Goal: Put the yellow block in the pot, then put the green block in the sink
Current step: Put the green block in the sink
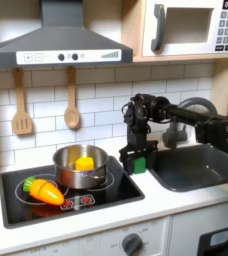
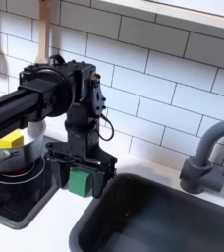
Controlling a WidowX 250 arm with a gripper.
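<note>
The yellow block (image 1: 84, 162) (image 2: 12, 140) lies inside the steel pot (image 1: 66, 170) (image 2: 4, 156) on the stove in both exterior views. My gripper (image 1: 137, 166) (image 2: 80, 184) points down at the stove's right edge, between the pot and the sink (image 1: 211, 172) (image 2: 173, 231). Its fingers are shut on the green block (image 1: 139, 162) (image 2: 80, 179), which sits low over the strip of counter beside the basin. I cannot tell whether the block touches the surface.
An orange toy carrot (image 1: 44, 190) lies on the black stove (image 1: 106, 195) in front of the pot. The grey faucet (image 1: 178, 122) (image 2: 204, 157) stands behind the sink. Two wooden utensils (image 1: 72, 100) hang on the tiled wall.
</note>
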